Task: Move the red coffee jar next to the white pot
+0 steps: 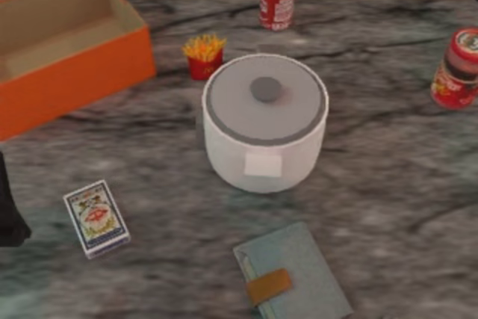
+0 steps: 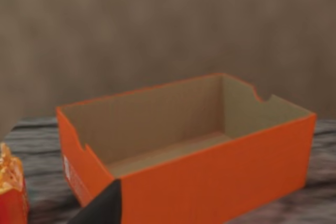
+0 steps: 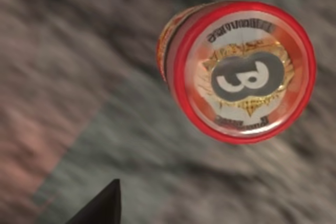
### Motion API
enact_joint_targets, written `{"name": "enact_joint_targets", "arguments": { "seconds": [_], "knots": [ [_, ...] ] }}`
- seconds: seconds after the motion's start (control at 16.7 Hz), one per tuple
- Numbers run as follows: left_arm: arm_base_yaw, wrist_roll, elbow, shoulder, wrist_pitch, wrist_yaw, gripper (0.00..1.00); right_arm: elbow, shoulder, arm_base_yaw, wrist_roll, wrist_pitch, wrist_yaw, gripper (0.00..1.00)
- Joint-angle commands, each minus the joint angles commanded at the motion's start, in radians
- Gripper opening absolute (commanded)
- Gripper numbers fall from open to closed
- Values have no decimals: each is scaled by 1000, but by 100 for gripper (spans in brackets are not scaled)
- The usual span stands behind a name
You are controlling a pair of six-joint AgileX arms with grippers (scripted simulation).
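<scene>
The left arm (image 1: 11, 214) is parked at the table's left edge. The white pot (image 1: 264, 121) stands in the middle. The red coffee jar (image 1: 457, 69) stands free at the right edge, well apart from the pot, under the right wrist camera; whether either pincer is clenched cannot be told. If the descent is misaligned, the jar may be knocked off the table.

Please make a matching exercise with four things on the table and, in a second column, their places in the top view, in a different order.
Things:
1. red coffee jar
2. white pot
3. orange box
4. card pack

Places:
A. middle of the table
B. far left corner
C. right edge
D. near left

Pairs: 1-C, 2-A, 3-B, 4-D
</scene>
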Motion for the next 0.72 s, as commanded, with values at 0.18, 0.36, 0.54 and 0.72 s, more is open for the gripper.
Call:
{"name": "enact_joint_targets", "arguments": {
  "seconds": [0.18,0.36,0.54,0.72],
  "knots": [
    [0,0,0,0,0,0,100,233,200,5,-70,-97,-12,100],
    [0,0,0,0,0,0,100,387,336,9,-118,-160,-20,100],
    [0,0,0,0,0,0,100,444,389,11,-137,-183,-24,100],
    [0,0,0,0,0,0,100,444,389,11,-137,-183,-24,100]
  ]
}}
